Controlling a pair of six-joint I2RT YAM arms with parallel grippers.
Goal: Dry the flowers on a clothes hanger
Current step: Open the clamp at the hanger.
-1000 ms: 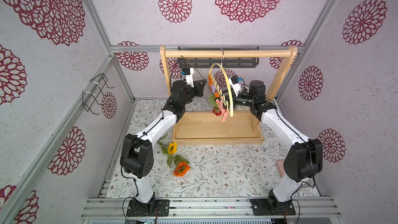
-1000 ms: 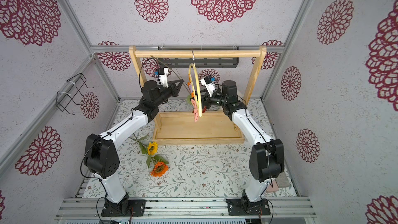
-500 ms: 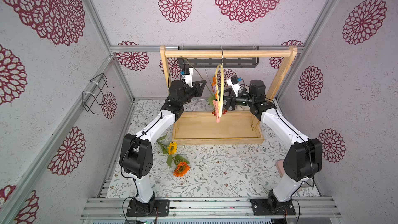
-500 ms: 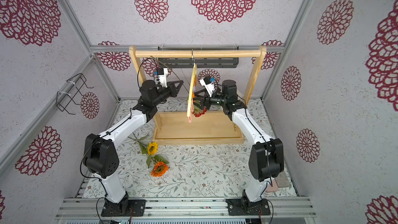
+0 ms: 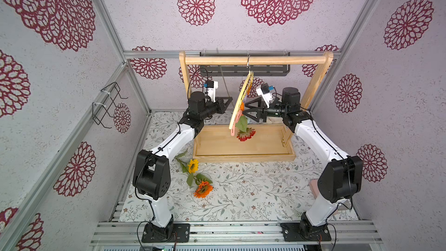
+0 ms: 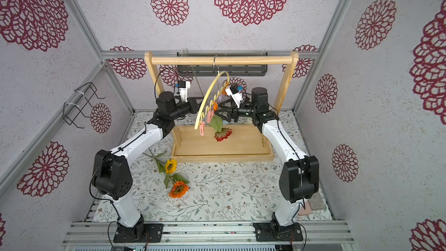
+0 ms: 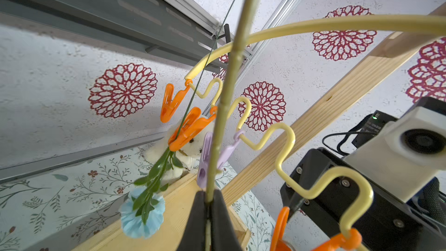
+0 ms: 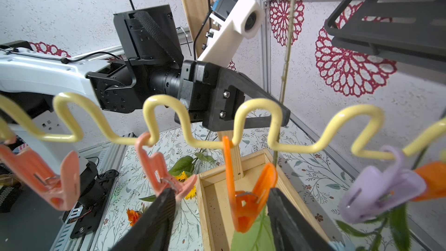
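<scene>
**At the hanger: one stem pinched, one clothespin not yet opened**

Nearest your arm bases, on the leaf-printed mat (image 5: pixel 253 189), the sunflower (image 5: pixel 192 165) and the orange bloom (image 5: pixel 203 188) lie close together beside the left arm. Neither is hung yet.

Further in, over the tray (image 5: pixel 229 147) of the wooden rack (image 5: pixel 253 60), your left gripper (image 7: pixel 208 199) is clamped tight on a pale stem. The red bloom (image 5: pixel 246 134) hangs head-down below it, apparently on that same stem. Your right gripper (image 8: pixel 220 191) stands spread with the orange clothespin (image 8: pixel 243 204) between its jaws, not visibly squeezed. One finger sits right against the neighbouring pink clothespin (image 8: pixel 166 175).

The clothes hanger (image 7: pixel 337 20) hangs from the rack's top bar by its hook alone. By my reading, a sideways push on the clothespin would swing or spin the hanger rather than open the clip, and the stem would miss the mouth. Closing now could also catch the pink clothespin. A jolt might shake loose the light-blue carnation (image 7: pixel 142 216), which is clipped near the far end of the wavy bar.

Beyond the rack sits a white plush toy (image 7: pixel 160 152). A dark shelf (image 5: pixel 265 70) runs along the back wall and a wire basket (image 5: pixel 97 104) hangs on the left one. The walls are pale textured panels printed with crimson rosettes, framed in aluminium.
</scene>
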